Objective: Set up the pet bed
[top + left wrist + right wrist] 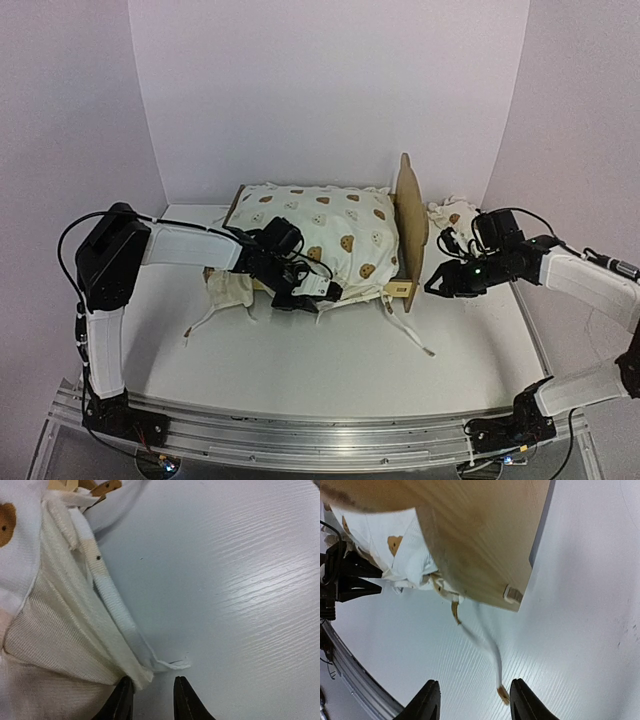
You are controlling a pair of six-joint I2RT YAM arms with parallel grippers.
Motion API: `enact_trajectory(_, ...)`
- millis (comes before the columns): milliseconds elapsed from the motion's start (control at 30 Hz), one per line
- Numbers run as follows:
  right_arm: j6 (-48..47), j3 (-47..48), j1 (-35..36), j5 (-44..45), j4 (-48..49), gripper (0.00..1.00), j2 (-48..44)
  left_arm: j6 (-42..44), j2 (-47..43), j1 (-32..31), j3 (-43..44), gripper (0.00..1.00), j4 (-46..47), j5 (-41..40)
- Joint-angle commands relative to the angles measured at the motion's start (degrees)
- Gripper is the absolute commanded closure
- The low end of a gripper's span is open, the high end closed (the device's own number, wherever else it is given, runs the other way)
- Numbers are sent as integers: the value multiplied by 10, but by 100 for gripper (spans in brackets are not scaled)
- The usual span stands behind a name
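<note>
The pet bed (pixel 409 220) sits mid-tabletop (pixel 330 370) with the bear-print cushion (pixel 335 225) laid over its base. The left gripper (pixel 153 700), narrowly parted and empty, sits at the cushion's near edge. The right gripper (pixel 472 700), wider and empty, is held well above the table beside the headboard.

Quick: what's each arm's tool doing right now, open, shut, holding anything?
Left tool: slightly open, holding nothing, beside the cushion.
Right tool: open, holding nothing; a tie string ends loose on the table below.

The cushion (pixel 330 225) hides the base of the pet bed (pixel 410 210).
</note>
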Motion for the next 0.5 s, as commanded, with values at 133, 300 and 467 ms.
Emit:
enact_trajectory(133,-47,128,-99,16,-196,38,-13,48,-73,0,60,60,-248,128)
enact_trajectory(300,-36,299,-196,85,-194,29,158,-11,-91,12,110,55,-322,162)
enact_trajectory(467,-69,552,-228,164,-192,27,409,-168,-109,38,156,50,-264,130)
